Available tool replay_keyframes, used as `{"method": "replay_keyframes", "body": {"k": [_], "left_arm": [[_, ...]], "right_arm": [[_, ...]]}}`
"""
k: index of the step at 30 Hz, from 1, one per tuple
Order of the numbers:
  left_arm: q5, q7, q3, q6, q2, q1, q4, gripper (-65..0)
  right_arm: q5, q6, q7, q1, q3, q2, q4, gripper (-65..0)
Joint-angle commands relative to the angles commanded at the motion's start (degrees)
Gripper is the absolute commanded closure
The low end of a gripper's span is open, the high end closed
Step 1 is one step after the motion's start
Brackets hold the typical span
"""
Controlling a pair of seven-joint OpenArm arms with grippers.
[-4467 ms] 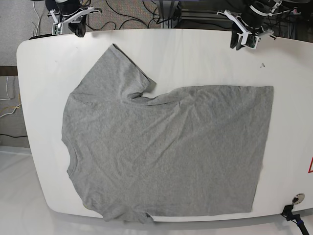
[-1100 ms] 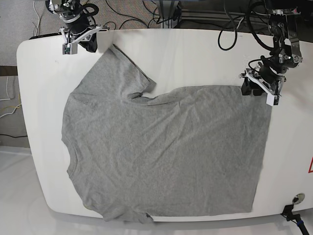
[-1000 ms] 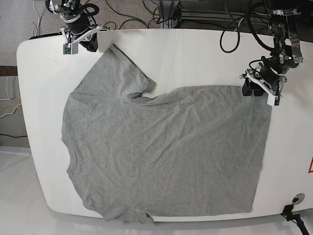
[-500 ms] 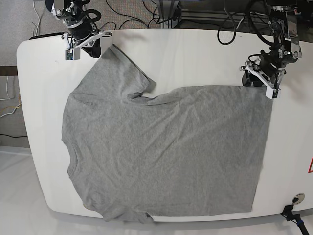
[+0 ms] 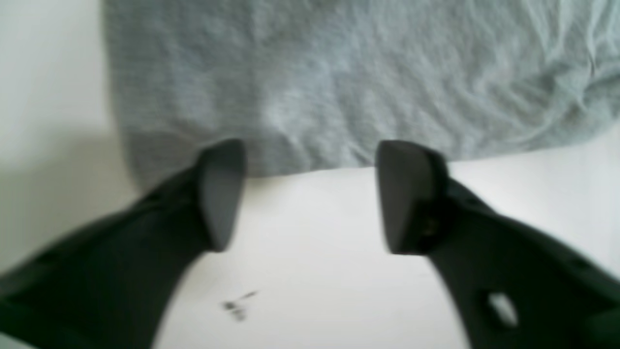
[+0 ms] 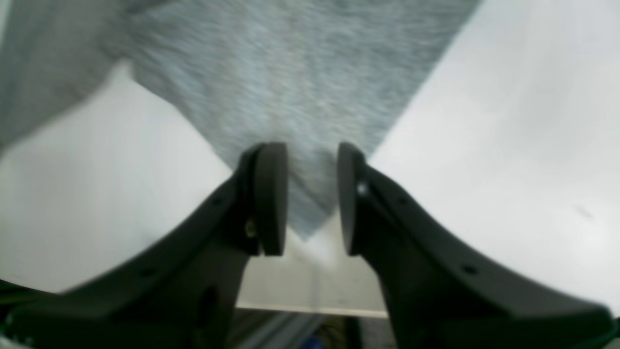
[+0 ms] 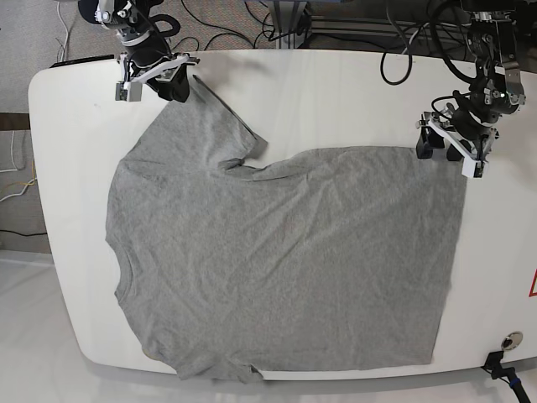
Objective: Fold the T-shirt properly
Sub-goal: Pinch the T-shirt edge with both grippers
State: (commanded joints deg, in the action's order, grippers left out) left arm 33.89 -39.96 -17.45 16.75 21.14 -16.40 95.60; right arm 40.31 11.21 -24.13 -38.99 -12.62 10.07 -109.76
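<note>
Base view: the T-shirt (image 7: 285, 260) lies spread flat on the white table (image 7: 75, 210). No folds are made, so all the folding is left. The left gripper (image 7: 440, 151) is wide apart by the hem corner, holding nothing. The right gripper (image 7: 172, 91) is part way apart over the sleeve tip, holding nothing.

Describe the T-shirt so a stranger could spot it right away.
Look at the white table under the two robot arms. The T-shirt lies spread across much of it, one sleeve angling toward the arms' side. Its plain heather-grey fabric stands out from the white surface.
</note>
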Motion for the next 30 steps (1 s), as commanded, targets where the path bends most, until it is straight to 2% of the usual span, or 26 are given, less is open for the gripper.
{"method": "replay_keyframes", "body": {"k": [3, 4, 9, 11, 15, 22, 28, 30], "left_arm": [[0.1, 0.0, -2.3, 0.1, 0.0, 0.0, 0.0, -53.2], [0.1, 0.0, -3.0, 0.1, 0.0, 0.0, 0.0, -53.7], [0.1, 0.0, -5.5, 0.1, 0.1, -0.1, 0.0, -53.8], [0.1, 0.0, -6.3, 0.2, 0.1, -0.1, 0.0, -53.8], [0.1, 0.0, -7.1, 0.2, 0.1, -0.5, 0.0, -53.8], [0.1, 0.0, -7.4, 0.2, 0.1, -0.6, 0.0, -53.8], [0.1, 0.0, -7.4, 0.2, 0.1, -1.4, 0.0, -53.8], [0.1, 0.0, -7.4, 0.2, 0.1, -1.5, 0.0, -53.8]], "right_arm": [[5.3, 0.00, 0.0, -0.5, 0.0, 0.1, 0.0, -19.1], [6.9, 0.00, -0.1, -0.6, -0.1, 0.1, 0.1, -21.1], [14.3, 0.00, -1.2, -2.1, -2.1, 0.1, 0.1, -43.5], [16.8, -0.09, -1.2, -2.5, -2.7, 0.1, 0.2, -47.3], [20.8, -0.26, -1.3, -4.2, -3.9, 0.1, 1.0, -47.0], [21.2, -0.09, -5.5, -4.9, -3.9, -0.3, 5.3, -47.0], [21.2, -0.18, -5.8, -4.5, -3.8, -0.4, 5.5, -47.0], [21.2, -0.35, -7.3, -3.3, -3.7, -0.4, 5.7, -47.0]]}}
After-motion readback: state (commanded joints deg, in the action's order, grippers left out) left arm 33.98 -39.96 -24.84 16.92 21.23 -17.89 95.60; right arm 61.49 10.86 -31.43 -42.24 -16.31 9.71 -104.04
